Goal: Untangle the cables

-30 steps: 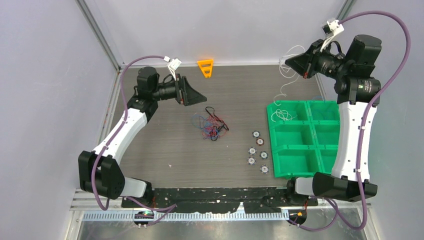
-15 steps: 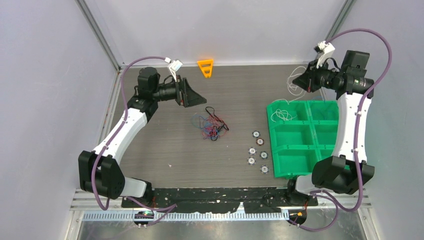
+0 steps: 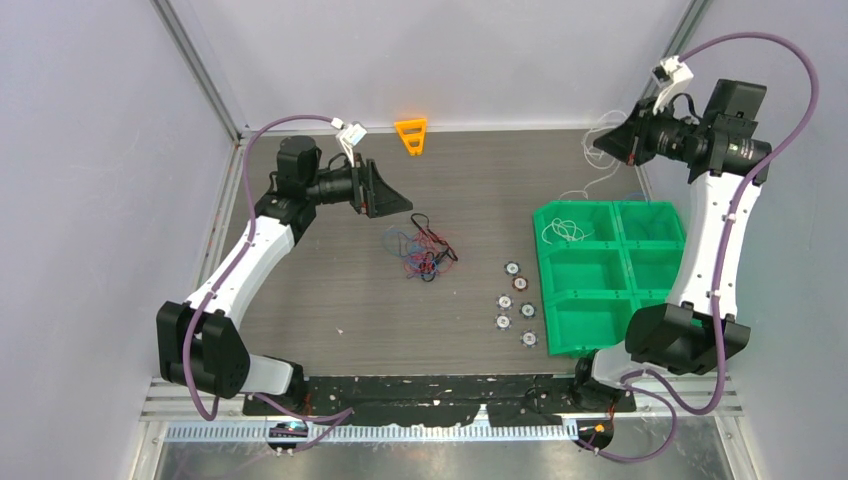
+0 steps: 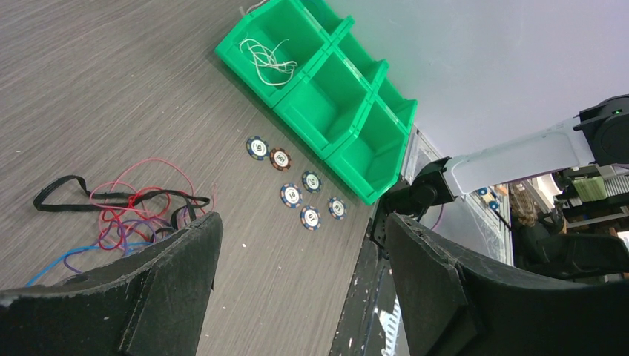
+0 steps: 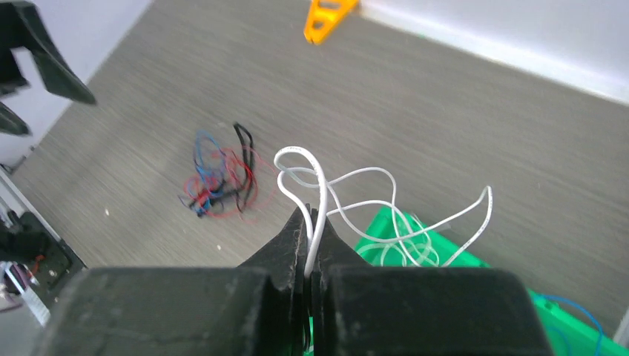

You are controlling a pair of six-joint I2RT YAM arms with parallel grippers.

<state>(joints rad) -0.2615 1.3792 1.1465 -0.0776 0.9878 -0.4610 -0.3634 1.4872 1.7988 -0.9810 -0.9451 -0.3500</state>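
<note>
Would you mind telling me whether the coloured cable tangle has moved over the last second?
No; the tangle lies in the same spot left of the chips.

I see a matt wood-grain tabletop (image 5: 445, 96), a glossy green plastic bin (image 3: 560, 345) below my right gripper (image 5: 311, 222), a smooth white cable (image 5: 320, 200) and matt black fingers (image 5: 285, 245).

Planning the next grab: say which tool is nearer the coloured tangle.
Left. The left tool hangs just beyond the tangle; the right tool is far off past the green bin, holding a white cable.
</note>
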